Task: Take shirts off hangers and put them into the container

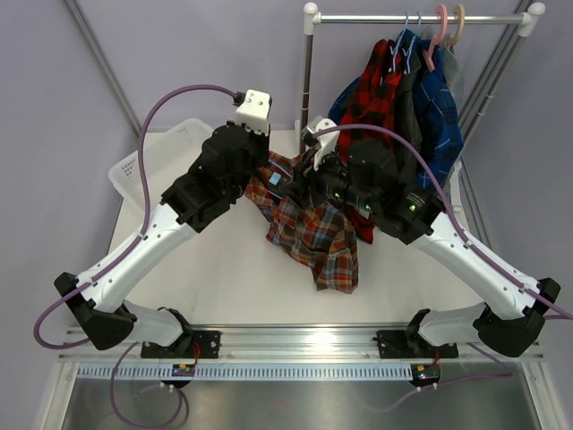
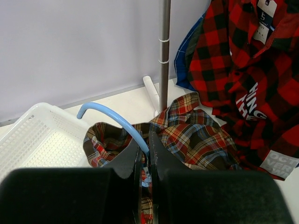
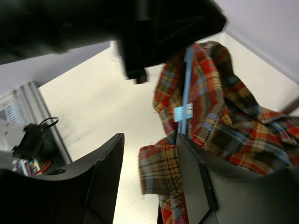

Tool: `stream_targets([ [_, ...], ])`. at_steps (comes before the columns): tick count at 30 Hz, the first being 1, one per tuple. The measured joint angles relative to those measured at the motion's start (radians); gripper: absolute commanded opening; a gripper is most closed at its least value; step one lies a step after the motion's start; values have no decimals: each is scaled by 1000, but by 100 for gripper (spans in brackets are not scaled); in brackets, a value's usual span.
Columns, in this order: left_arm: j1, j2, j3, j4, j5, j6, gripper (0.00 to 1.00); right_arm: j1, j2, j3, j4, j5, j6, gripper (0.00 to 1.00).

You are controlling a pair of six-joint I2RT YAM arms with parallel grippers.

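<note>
Shirts are mostly left to do: the red check [image 1: 376, 90], grey [image 1: 410, 107] and blue [image 1: 440, 112] ones hang on the rail [image 1: 376, 18], and none is seen in what shows of the basket [image 1: 134, 166] at the table's [image 1: 224, 287] left. The brown plaid shirt [image 1: 313, 237] hangs between the arms, not yet freed of its blue hanger [image 2: 117, 119], which is clamped in the closed left fingers [image 2: 150, 145]. The right fingers [image 3: 149, 142] are held apart, gripping nothing, with the shirt's edge just beside one of them.
</note>
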Motion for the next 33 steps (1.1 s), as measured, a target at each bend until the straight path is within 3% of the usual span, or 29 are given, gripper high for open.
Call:
stream_targets([
  [7, 0, -1, -11, 5, -20, -10, 0, 1, 6, -13, 12, 181, 53, 52],
  [20, 0, -1, -40, 36, -66, -5, 0, 2, 6, -29, 11, 293, 108, 51],
  [23, 0, -1, -53, 53, -73, -2, 0, 2, 6, -30, 2, 296, 132, 52],
  [33, 0, -1, -56, 66, -73, 6, 0, 2, 6, -48, 8, 239, 147, 39],
])
